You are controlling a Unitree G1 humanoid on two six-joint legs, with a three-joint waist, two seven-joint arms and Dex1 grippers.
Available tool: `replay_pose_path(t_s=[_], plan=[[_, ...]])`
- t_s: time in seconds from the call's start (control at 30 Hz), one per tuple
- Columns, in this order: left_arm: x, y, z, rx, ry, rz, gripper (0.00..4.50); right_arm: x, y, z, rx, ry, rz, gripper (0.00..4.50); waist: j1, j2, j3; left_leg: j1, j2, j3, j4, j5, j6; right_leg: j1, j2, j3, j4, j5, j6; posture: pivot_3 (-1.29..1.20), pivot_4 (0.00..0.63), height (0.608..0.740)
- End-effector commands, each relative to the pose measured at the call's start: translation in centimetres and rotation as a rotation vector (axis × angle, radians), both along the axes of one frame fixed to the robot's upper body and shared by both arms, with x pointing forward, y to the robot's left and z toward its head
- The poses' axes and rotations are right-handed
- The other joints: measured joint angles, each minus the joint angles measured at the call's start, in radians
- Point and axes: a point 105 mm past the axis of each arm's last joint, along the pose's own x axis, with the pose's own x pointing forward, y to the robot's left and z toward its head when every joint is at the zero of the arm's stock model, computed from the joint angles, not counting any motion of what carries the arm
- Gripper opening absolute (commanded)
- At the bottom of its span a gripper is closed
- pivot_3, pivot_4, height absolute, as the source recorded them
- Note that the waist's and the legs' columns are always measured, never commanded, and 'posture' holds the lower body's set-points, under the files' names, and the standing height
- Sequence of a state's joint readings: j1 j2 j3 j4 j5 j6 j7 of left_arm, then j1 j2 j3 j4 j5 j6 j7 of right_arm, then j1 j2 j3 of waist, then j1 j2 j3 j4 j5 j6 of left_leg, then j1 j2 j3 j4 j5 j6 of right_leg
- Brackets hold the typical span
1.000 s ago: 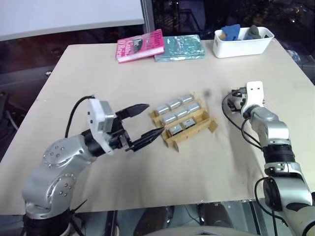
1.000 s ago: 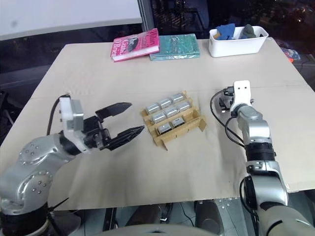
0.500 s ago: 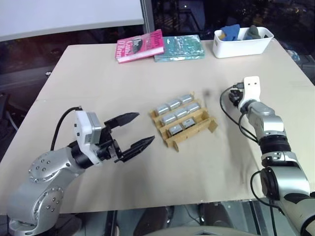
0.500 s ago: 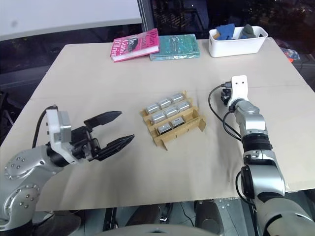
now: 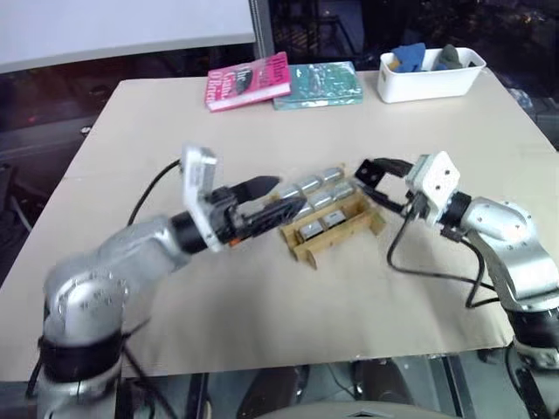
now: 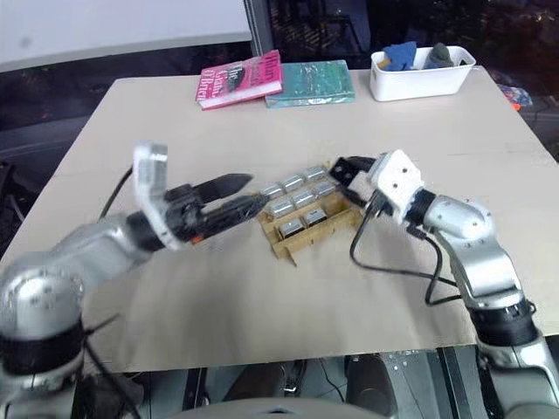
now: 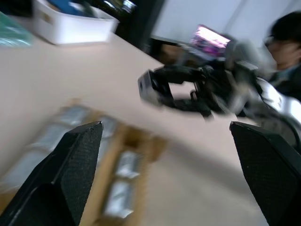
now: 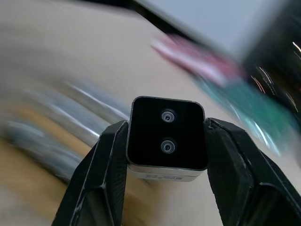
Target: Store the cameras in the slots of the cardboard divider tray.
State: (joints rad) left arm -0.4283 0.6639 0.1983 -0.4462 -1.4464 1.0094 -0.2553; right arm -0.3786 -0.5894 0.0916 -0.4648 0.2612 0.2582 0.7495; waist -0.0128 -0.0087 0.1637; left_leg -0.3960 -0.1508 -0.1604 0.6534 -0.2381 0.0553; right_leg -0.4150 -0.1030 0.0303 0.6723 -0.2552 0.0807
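Note:
The cardboard divider tray [image 5: 351, 229] lies at the table's middle with several silver-grey cameras [image 5: 307, 185] in its slots. My right gripper [image 5: 367, 177] hovers level at the tray's right end, shut on one camera [image 8: 167, 139] whose black lens face shows between the fingers [image 8: 106, 165]. That held camera [image 7: 149, 86] also shows in the left wrist view. My left gripper [image 5: 278, 199] is open, pointing right over the tray's left end with nothing between its fingers [image 7: 80, 155].
A pink book [image 5: 249, 80] and a teal book [image 5: 319, 85] lie at the table's far edge. A white bin [image 5: 428, 74] with blue and grey items stands far right. A person [image 7: 287, 37] is beyond the table.
My right arm swung in from the table's right side and up to the tray, now shut on a camera. The left gripper rolled and moved right toward the tray, staying open.

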Motion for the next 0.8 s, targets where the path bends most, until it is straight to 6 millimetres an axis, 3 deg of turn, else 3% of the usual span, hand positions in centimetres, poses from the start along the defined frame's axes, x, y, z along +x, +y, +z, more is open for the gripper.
replay_pose_path(t_s=[0.03, 0.33, 0.43, 0.57, 0.63, 0.67, 0.8], plan=[[0.9, -1.3, 0.0, -0.027, 0.147, -0.052, 4.5, -2.4, 1.3, 1.9, -0.018, -0.11, 0.075, 1.88, 0.001, 0.0, 0.0, 0.0, -0.001, 0.0, 0.0, 0.0, 0.0, 0.0, 0.0, 0.0, 0.0, 0.0, 0.0, 0.0, 0.15, 0.74], [1.6, -3.6, 0.8, -0.037, 0.263, -0.151, 4.5, -3.6, 2.4, 2.7, -0.024, -0.171, 0.072, 1.88, 0.0, -0.001, 0.0, -0.001, -0.002, 0.0, 0.0, 0.0, 0.0, -0.001, -0.001, 0.002, 0.0, 0.0, 0.0, 0.0, 0.15, 0.74], [1.7, -4.0, 0.7, -0.038, 0.277, -0.172, 3.75, -3.7, 2.5, 2.6, -0.025, -0.177, 0.065, 1.88, 0.003, -0.001, 0.0, -0.001, -0.002, 0.001, 0.0, 0.0, 0.0, -0.001, -0.001, 0.002, 0.0, 0.0, 0.0, 0.0, 0.15, 0.74], [1.9, -4.2, 0.6, -0.033, 0.275, -0.176, 1.74, -3.8, 2.6, 2.7, -0.024, -0.182, 0.064, 1.88, 0.008, -0.002, 0.0, -0.001, -0.002, 0.001, 0.0, 0.0, 0.0, -0.001, -0.001, 0.002, 0.0, 0.0, 0.0, 0.0, 0.15, 0.74], [1.9, -4.2, 0.8, -0.036, 0.266, -0.179, 0.96, -3.8, 2.6, 2.7, -0.02, -0.179, 0.062, 1.88, 0.009, -0.002, 0.0, -0.001, -0.002, 0.001, 0.0, 0.0, 0.0, -0.001, -0.001, 0.002, 0.0, 0.0, 0.0, 0.0, 0.15, 0.74], [1.8, -4.2, 1.0, -0.038, 0.255, -0.178, 0.74, -3.5, 2.4, 2.6, -0.013, -0.157, 0.043, 1.88, 0.008, -0.002, 0.0, -0.001, -0.002, 0.001, 0.0, 0.0, 0.0, -0.001, -0.001, 0.002, 0.0, 0.0, 0.0, 0.0, 0.15, 0.74], [2.2, -3.4, 1.3, -0.026, 0.187, -0.129, 0.75, -1.8, 0.8, 2.0, 0.064, -0.02, -0.021, 1.88, 0.007, -0.002, 0.0, -0.001, -0.002, 0.001, 0.0, 0.0, 0.0, -0.001, -0.001, 0.003, 0.0, 0.0, 0.0, 0.0, 0.15, 0.74]])
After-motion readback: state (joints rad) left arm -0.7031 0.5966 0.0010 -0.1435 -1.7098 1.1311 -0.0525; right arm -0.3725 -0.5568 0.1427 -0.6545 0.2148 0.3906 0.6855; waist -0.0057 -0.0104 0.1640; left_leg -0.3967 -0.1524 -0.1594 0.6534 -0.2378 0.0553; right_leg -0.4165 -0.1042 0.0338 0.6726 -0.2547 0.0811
